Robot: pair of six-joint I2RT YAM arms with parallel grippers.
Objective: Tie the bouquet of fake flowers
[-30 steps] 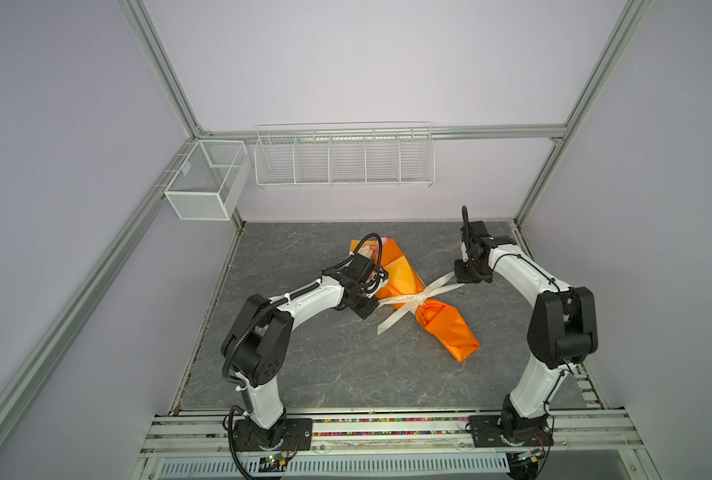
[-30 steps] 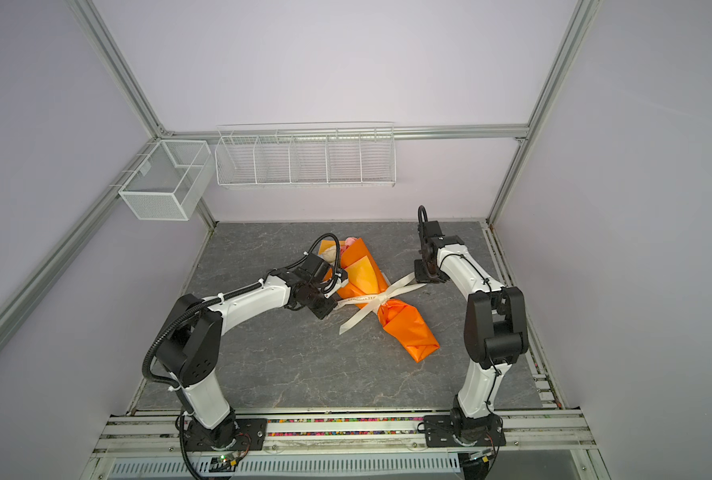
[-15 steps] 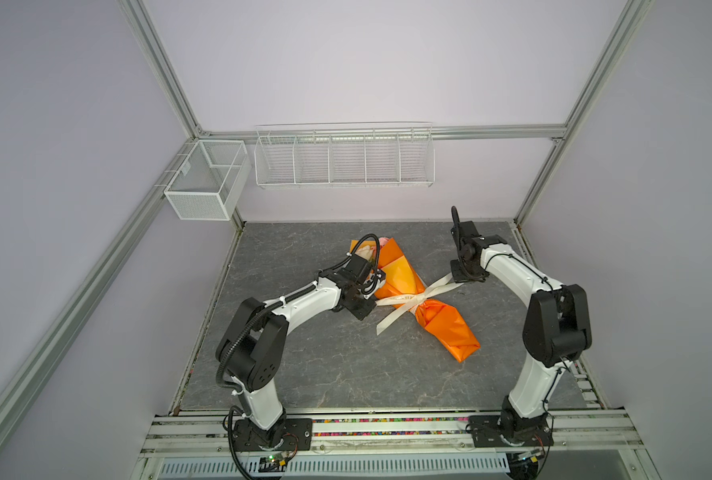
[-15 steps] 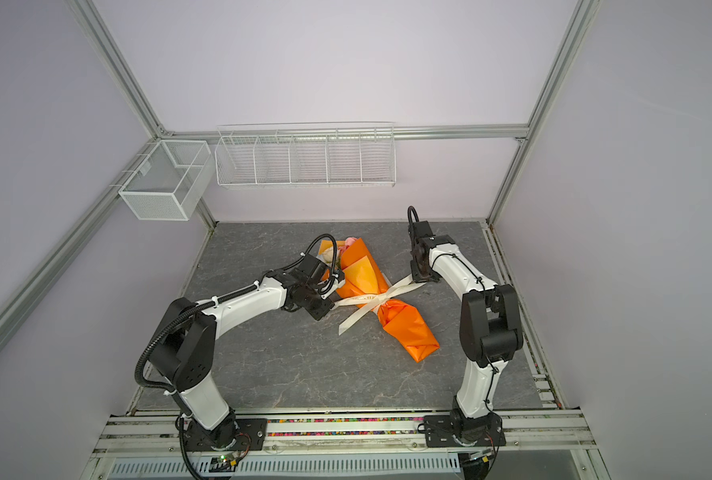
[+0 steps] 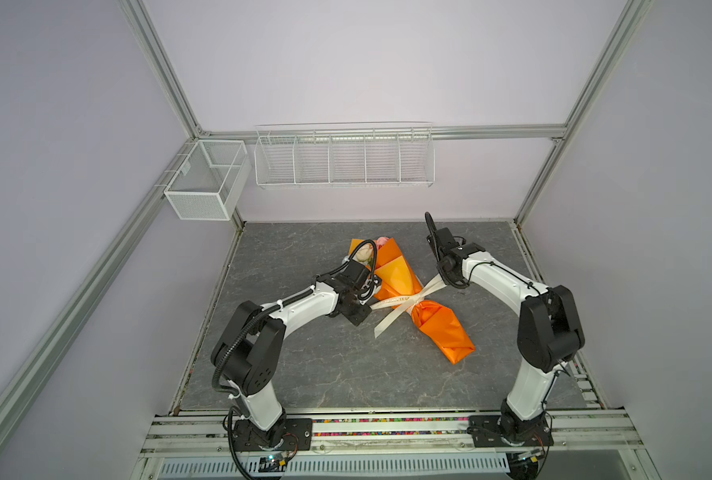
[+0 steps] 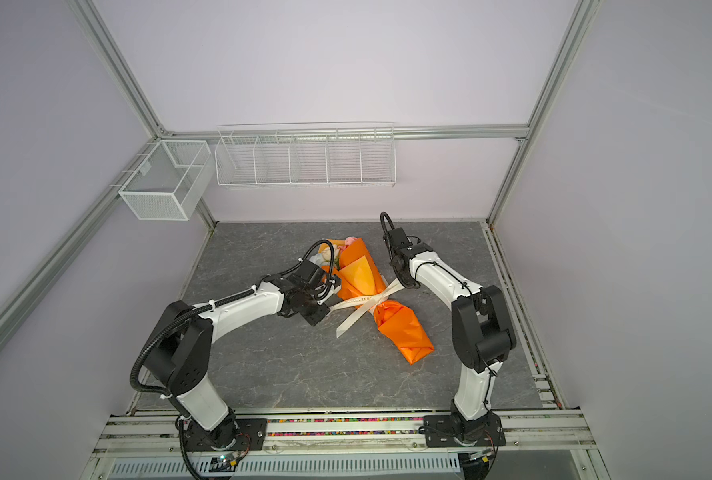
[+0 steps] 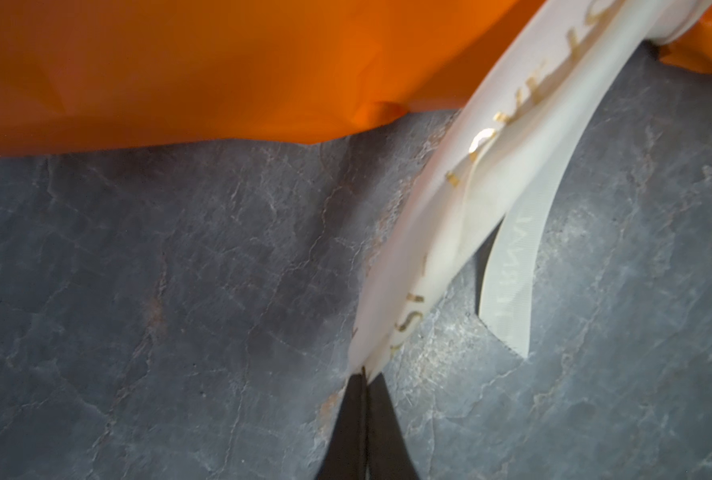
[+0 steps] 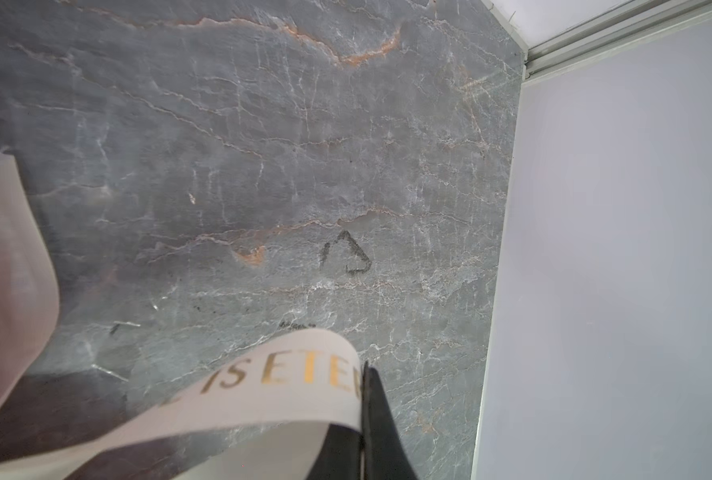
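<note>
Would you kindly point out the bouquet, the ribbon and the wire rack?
bouquet (image 5: pixel 441 328): in a top view, lower orange wrap.
ribbon (image 7: pixel 504 166): left wrist view, its lettered strip.
wire rack (image 5: pixel 346 166): in a top view, front mesh.

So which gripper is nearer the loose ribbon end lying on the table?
Left. The left gripper sits right beside the loose ribbon end; the right gripper is across the bouquet.

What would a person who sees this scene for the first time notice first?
The bright orange bouquet lies slantwise in the middle of the grey table, with a cream ribbon round its narrow waist. The left pincer and the right pincer are each shut on one ribbon end.
</note>
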